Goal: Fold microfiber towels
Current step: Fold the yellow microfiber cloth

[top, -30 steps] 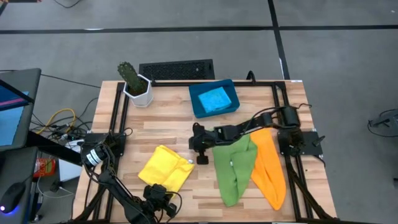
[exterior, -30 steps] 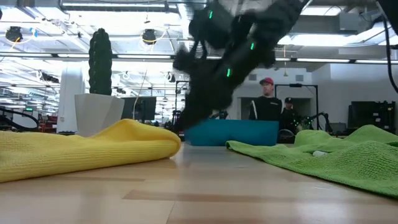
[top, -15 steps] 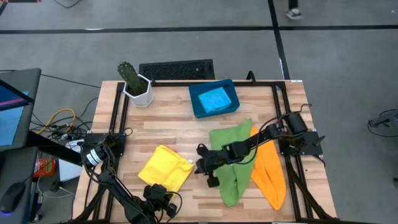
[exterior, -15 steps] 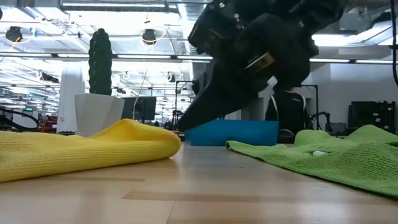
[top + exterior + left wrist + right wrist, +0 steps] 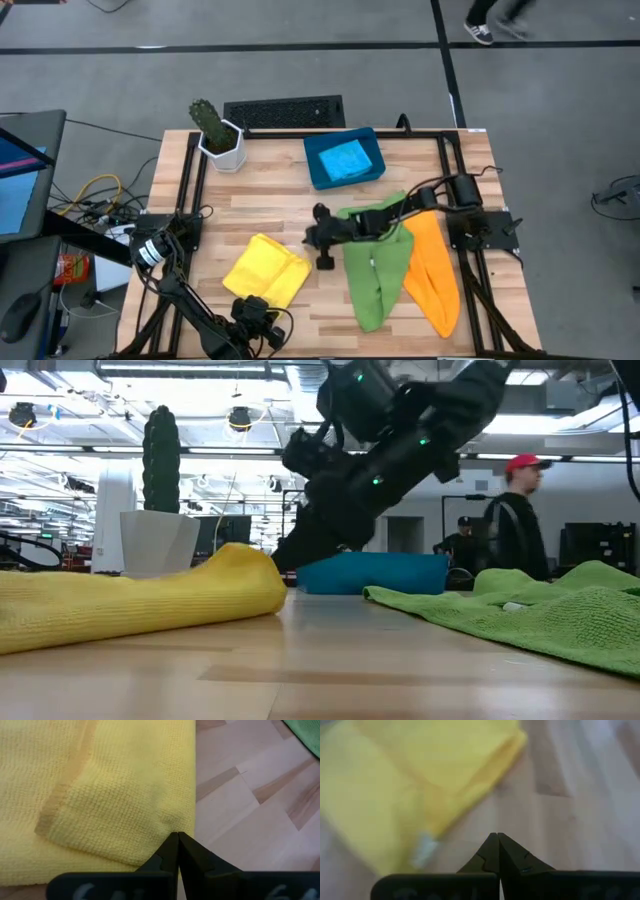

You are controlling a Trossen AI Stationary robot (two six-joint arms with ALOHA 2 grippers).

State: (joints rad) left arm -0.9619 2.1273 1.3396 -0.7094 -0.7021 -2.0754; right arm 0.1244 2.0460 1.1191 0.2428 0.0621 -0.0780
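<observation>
Black right gripper (image 5: pixel 316 243) beside yellow towel (image 5: pixel 266 270)

The yellow towel (image 5: pixel 100 790) is soft cloth with a fine, nubby waffle weave and a flat-stitched hem. The green towel (image 5: pixel 560 615) shows the same looped, matt pile. The worktop (image 5: pixel 250 805) is pale wood planks, smooth with a faint sheen. The fingers (image 5: pixel 172 855) look like matt black plastic.

A plain yellow towel (image 5: pixel 266 272), a green towel (image 5: pixel 375 270) and an orange towel (image 5: pixel 434 268) lie on the pale striped wooden table (image 5: pixel 270 198), with a light blue towel (image 5: pixel 345 159) inside a dark-blue tray (image 5: pixel 318 174).
</observation>
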